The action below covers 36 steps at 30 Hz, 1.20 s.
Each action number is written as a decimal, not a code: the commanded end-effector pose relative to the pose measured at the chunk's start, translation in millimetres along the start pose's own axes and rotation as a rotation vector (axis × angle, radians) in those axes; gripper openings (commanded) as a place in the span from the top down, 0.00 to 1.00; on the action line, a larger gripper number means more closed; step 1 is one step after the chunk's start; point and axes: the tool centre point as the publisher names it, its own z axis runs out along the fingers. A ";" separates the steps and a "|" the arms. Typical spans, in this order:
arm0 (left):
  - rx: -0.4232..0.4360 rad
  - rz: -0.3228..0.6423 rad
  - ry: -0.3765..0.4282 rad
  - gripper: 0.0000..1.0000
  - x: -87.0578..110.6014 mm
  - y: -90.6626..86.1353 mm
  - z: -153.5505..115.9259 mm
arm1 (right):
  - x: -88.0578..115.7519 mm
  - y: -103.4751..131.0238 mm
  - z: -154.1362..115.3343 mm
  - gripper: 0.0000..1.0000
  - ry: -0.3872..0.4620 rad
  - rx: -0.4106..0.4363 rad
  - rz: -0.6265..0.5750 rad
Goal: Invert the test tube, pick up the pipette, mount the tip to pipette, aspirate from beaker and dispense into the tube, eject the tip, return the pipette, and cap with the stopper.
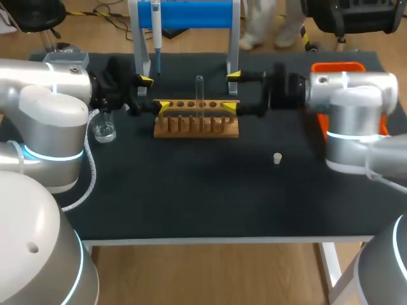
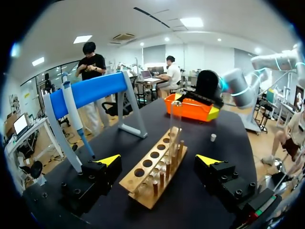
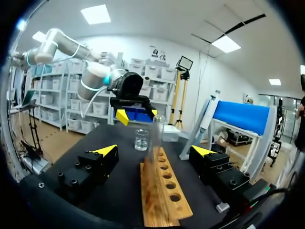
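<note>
The tube (image 1: pixel 200 92) stands upside down between my spread hands. I judge the right hand (image 1: pixel 230 91) nearer than the left hand (image 1: pixel 154 93).

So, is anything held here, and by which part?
Nothing held: left gripper and right gripper have jaws open, at opposite ends of the rack.

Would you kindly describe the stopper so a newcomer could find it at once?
Start at the wooden rack in the middle of the dark table. Off its right end, nearer the robot's edge, the stopper sits alone on bare tabletop. It is a small pale plug, unlike the tall clear test tube in the rack or the glass beaker at the left.
</note>
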 end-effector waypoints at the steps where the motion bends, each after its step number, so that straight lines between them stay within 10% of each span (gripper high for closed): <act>1: -0.004 -0.001 0.002 0.00 -0.4 -0.7 0.1 | -15.8 -7.3 17.6 0.00 0.138 -0.041 0.053; 36: -0.004 -0.001 0.002 0.00 -0.4 -0.7 0.1 | -7.9 0.5 63.7 0.00 0.268 -0.058 0.137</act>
